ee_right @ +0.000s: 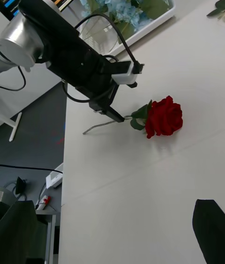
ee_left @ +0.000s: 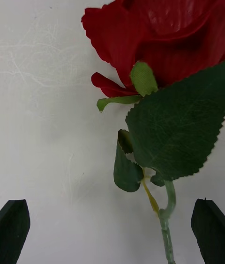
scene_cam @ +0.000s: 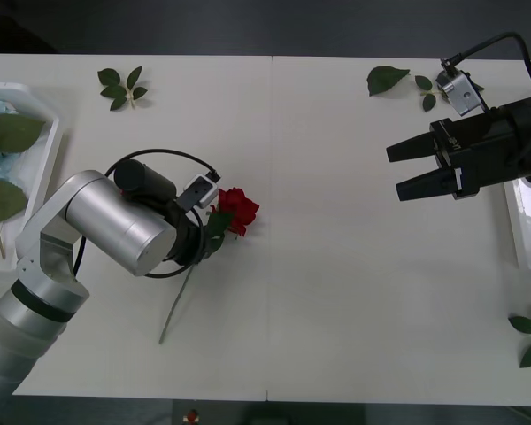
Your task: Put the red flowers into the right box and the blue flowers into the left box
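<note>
On the white table (scene_cam: 336, 292) the left gripper (ee_left: 112, 231) hangs low over a red rose (scene_cam: 239, 210), black fingers spread astride its stem for a pinch, while the right gripper (scene_cam: 405, 171) waits open by the right box (scene_cam: 516, 232).

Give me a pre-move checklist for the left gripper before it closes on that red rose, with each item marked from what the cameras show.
1. Left gripper open, a finger on each side of the stem: ok.
2. Red rose lying on the table, nothing else touching it: ok.
3. Stem centred between the fingers: not ok, nearer one finger.
4. Right gripper open, holding nothing, well apart from the rose: ok.
5. Right box has room: cannot tell, mostly hidden.
6. Left box holds blue flowers alone: ok.
</note>
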Motion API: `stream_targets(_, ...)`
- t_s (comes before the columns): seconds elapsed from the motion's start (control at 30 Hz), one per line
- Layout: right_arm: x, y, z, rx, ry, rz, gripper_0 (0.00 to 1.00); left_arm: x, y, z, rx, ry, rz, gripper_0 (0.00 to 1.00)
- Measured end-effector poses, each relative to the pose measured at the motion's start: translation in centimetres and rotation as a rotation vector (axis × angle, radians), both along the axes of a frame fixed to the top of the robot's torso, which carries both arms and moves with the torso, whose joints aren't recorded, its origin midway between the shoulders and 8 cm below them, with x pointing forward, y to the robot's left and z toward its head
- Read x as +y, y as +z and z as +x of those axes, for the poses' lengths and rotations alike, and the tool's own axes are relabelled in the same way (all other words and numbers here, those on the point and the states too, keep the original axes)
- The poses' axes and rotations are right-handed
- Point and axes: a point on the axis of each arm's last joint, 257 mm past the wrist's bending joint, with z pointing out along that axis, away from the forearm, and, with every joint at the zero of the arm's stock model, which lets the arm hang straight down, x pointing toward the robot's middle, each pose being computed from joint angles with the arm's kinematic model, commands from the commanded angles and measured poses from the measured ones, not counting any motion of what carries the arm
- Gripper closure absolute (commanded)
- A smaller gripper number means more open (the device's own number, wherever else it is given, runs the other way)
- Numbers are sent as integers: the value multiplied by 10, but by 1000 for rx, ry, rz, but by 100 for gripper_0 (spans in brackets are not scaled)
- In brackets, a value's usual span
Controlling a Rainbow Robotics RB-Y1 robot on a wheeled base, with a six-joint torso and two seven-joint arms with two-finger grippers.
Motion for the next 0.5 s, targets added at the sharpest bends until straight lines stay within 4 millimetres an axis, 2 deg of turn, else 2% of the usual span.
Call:
stream_targets(0.13,0,0,0,1,1,0,3,4,-12,10,-17,13,-3,0)
stream_targets(0.3,0,-2,-1,4,3,-2,3,5,-17,21,-51,20,-13,0)
stream_targets(0.33,0,-2,-2,6,4,-3,4,5,-17,22,-53,21,-15,5)
stream_targets(0.37,0,-3,-2,8,4,-4,3,5,-18,22,-54,21,-16,15)
stream_targets(0.4,0,-4,-2,10,5,-5,4,5,-18,22,-54,21,-16,36)
stream_targets(0.43,0,-5,-3,11,6,-6,4,5,-18,22,-53,20,-15,49)
stream_targets(0.47,0,-5,-3,12,7,-6,4,4,-19,22,-52,18,-14,80)
stream_targets(0.5,0,-5,-4,13,9,-7,3,3,-20,21,-51,15,-13,96)
